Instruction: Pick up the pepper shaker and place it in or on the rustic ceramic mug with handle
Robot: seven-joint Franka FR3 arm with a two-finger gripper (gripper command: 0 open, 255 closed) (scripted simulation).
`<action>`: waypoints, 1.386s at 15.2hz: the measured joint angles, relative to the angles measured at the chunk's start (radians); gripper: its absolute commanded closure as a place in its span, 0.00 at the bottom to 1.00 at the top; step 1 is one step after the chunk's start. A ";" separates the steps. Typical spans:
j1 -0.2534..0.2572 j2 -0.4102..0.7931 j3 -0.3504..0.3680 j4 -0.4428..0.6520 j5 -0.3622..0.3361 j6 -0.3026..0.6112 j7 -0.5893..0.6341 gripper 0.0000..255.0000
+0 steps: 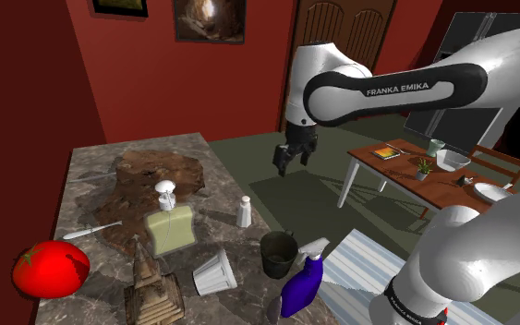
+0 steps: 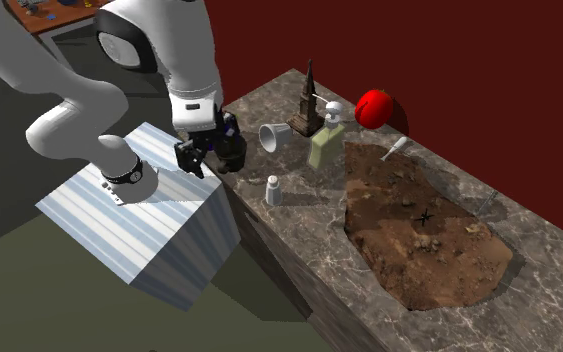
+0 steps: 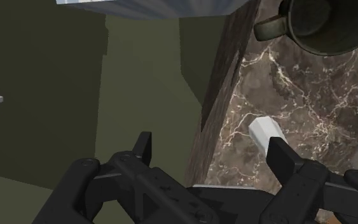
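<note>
The black gripper [image 3: 210,145] hangs above the edge of the marble counter [image 3: 298,95] with its fingers spread wide and nothing in them. The small white pepper shaker [image 3: 265,132] stands upright on the stone just inside that edge, off towards one finger rather than centred, so I'd say this is the approach and the grab isn't begun. Beyond it along the edge stands the dark mug [image 1: 276,260] - next the hand needs to shift inward over the shaker, then drop and close.
</note>
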 measured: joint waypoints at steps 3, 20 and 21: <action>0.003 0.115 0.039 0.050 -0.001 0.048 0.065 0.00; 0.032 0.520 0.137 0.202 -0.074 0.233 0.315 0.00; 0.032 0.523 0.138 0.200 -0.075 0.238 0.317 0.00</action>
